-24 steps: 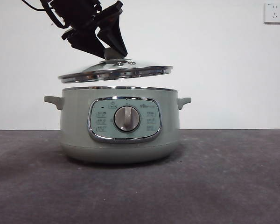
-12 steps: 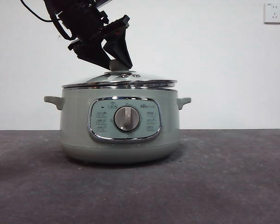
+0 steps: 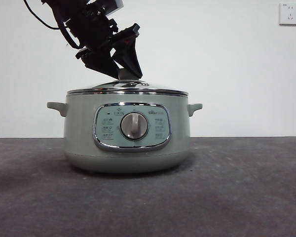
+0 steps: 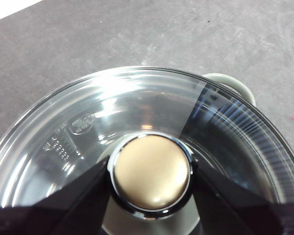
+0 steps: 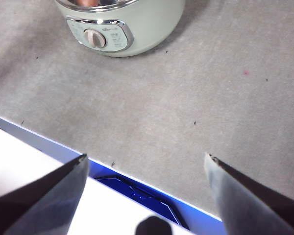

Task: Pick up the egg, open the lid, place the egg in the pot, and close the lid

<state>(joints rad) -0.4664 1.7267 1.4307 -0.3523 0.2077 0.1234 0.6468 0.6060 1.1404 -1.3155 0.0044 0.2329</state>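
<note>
The sage-green pot stands mid-table with its dial panel facing the front view. The glass lid lies flat on the pot's rim. My left gripper comes down from the upper left and is shut on the lid's knob. In the left wrist view both jaws press the knob from either side over the lid's glass. A reddish-brown patch, seemingly the egg, shows inside the pot in the right wrist view. My right gripper is open and empty, far from the pot at the table's edge.
The pot's side handles stick out left and right; one shows in the left wrist view. The grey table extends around the pot. A wall socket is at the back right. The table's edge lies below the right gripper.
The lid, held tilted above the pot a second ago, has come down with the left gripper and now rests level on the pot's rim.
</note>
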